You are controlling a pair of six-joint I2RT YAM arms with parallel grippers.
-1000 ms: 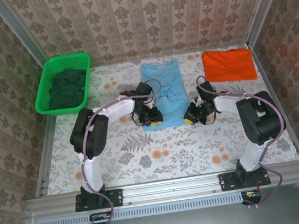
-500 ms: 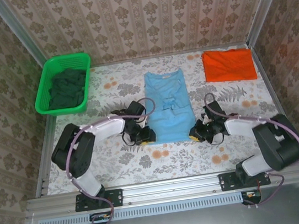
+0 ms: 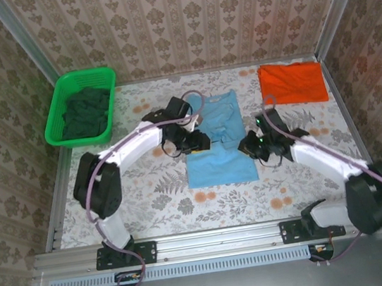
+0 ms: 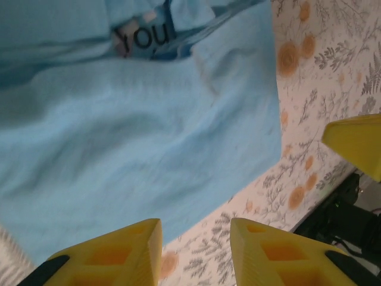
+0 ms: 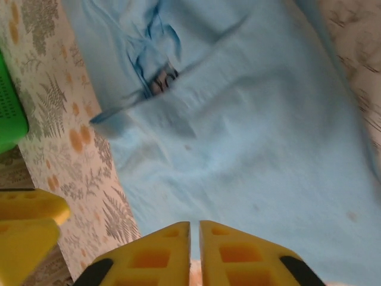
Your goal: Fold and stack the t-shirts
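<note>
On floral table (image 3: 186, 208), blue t-shirt (image 3: 220, 166)

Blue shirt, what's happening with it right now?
Both arms are working the light blue t-shirt. It lies bunched across the middle, not yet a neat fold. The left gripper hovers open at its left edge. The right gripper is shut over its right side, and whether it pinches cloth is unclear. The orange-red t-shirt lies folded at the far right. The green basket holds dark cloth.
</note>
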